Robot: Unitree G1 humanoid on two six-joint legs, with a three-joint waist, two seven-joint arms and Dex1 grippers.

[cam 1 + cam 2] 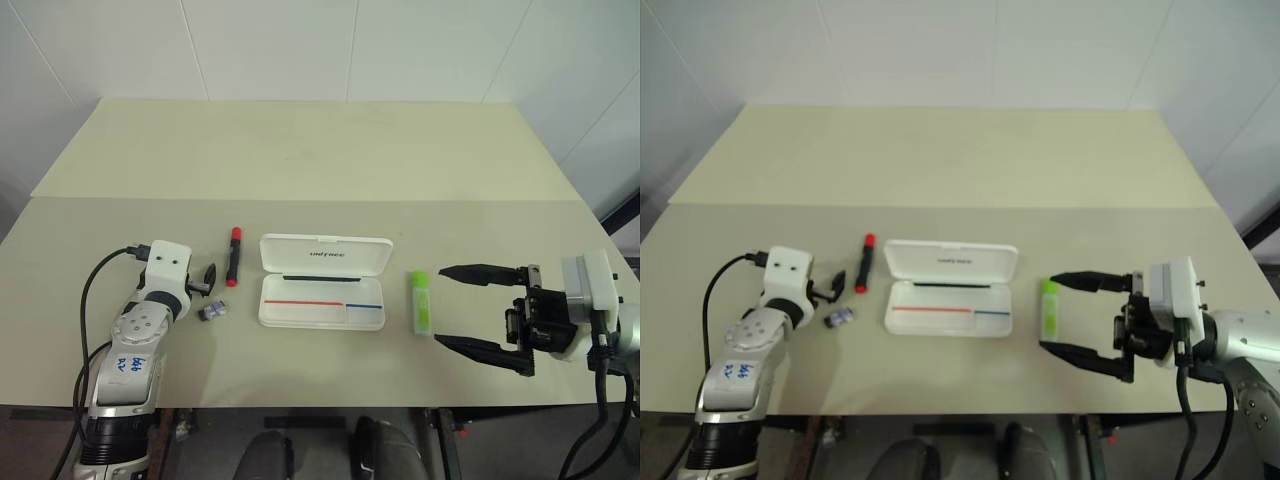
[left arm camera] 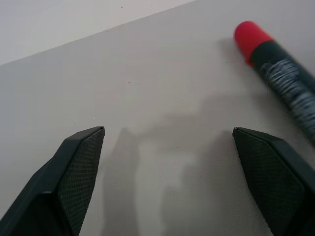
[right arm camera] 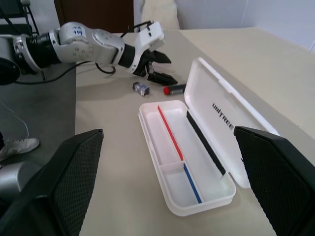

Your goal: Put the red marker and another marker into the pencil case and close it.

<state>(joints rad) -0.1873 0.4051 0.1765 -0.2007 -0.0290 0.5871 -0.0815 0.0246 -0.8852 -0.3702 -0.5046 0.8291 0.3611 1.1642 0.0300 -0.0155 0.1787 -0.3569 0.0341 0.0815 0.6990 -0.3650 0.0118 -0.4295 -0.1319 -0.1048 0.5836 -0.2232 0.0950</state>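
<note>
On the left, the left gripper [image 1: 207,280] hovers low over the table [image 1: 300,160] with its jaws spread wide and nothing between them. The red marker [image 1: 233,256] lies just to its right, pointing away toward the far side, red cap at the far end; the left wrist view shows its cap and dark barrel just past one fingertip [image 2: 268,162], apart from it. A small grey-blue clip [image 1: 211,312] sits on the near side of that gripper, close by.

In the middle, the pencil case [image 1: 322,296] lies open, its lid folded back toward the far side, with a red-and-blue stripe along the tray. The right wrist view looks into the tray, which holds nothing, and shows the lettering on the lid.

Just right of the case, apart from it, the lime-green marker [image 1: 421,301] lies with its length running near to far. The right gripper [image 1: 448,306] is turned to point left, fingers wide apart and holding nothing; its tips stand just right of the green marker, one on the far side and one on the near side.

The far half of the table is bare, giving open room beyond the objects. The near edge runs close below the case and both grippers.
</note>
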